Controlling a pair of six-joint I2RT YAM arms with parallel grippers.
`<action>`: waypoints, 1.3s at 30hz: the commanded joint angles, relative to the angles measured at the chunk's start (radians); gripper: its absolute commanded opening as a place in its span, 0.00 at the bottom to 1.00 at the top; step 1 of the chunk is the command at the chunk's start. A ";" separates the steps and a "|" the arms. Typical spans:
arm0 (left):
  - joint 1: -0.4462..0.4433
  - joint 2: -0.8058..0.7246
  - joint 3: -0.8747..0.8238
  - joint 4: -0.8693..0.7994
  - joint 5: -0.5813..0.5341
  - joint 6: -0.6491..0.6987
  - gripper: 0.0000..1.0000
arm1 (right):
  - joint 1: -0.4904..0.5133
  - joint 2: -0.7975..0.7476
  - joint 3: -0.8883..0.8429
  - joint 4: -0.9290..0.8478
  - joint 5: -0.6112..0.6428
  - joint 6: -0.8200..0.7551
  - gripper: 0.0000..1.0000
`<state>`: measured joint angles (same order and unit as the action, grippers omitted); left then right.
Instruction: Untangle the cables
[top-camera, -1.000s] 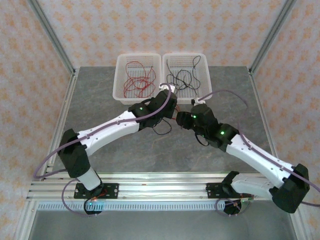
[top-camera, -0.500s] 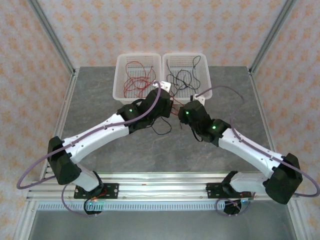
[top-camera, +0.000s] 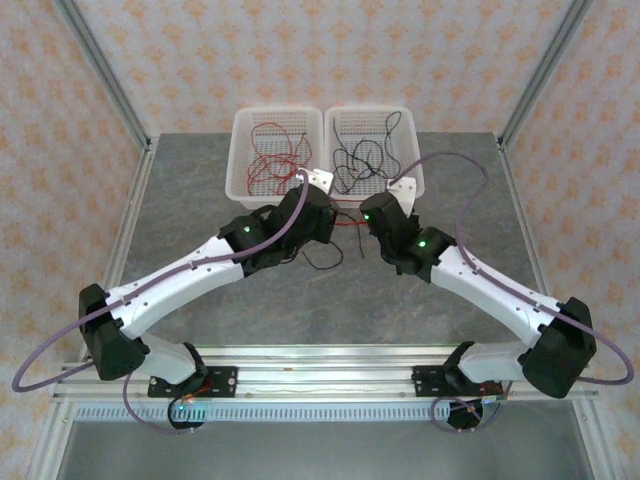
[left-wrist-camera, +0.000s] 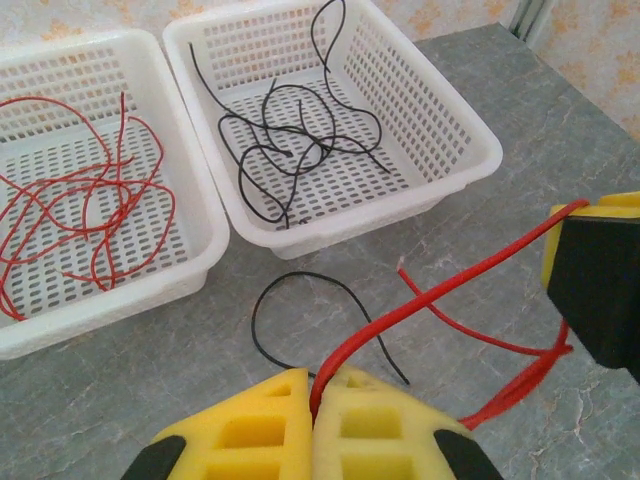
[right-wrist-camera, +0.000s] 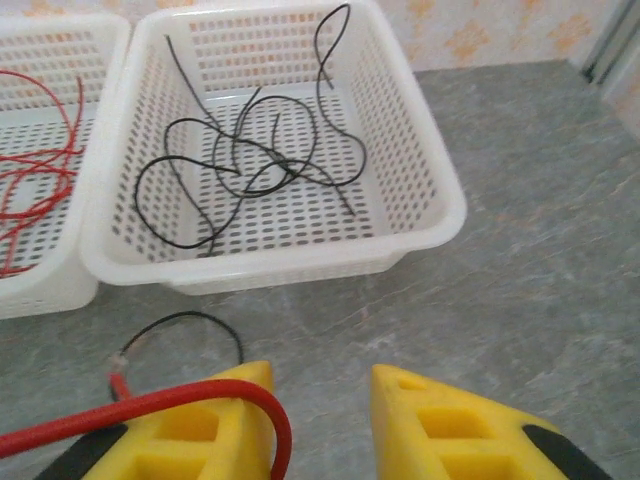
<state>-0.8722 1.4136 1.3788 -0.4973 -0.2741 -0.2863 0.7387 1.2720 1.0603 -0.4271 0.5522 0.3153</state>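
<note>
Red cable clamped in left gripper; right gripper half-open near basket rim.

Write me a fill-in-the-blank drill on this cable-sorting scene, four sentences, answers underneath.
1. The cables in the right-hand basket are ____.
2. The left gripper is shut on a ____ cable.
3. A loose black cable lies on the ____ in front of the baskets.
4. The right gripper has its jaws ____.
Answers: black, red, table, open.
</note>
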 joint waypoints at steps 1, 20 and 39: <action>0.016 -0.074 -0.009 -0.109 -0.172 0.013 0.00 | -0.053 0.010 0.012 -0.130 0.248 -0.080 0.30; 0.016 -0.110 0.000 -0.134 -0.276 0.037 0.00 | -0.090 -0.015 0.045 -0.082 0.347 -0.263 0.31; 0.366 0.192 0.309 0.209 -0.331 0.262 0.00 | -0.093 -0.250 -0.175 -0.031 -0.185 0.020 0.35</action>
<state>-0.5476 1.5562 1.6485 -0.3805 -0.5823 -0.0761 0.6506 1.0527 0.9096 -0.4854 0.4767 0.2676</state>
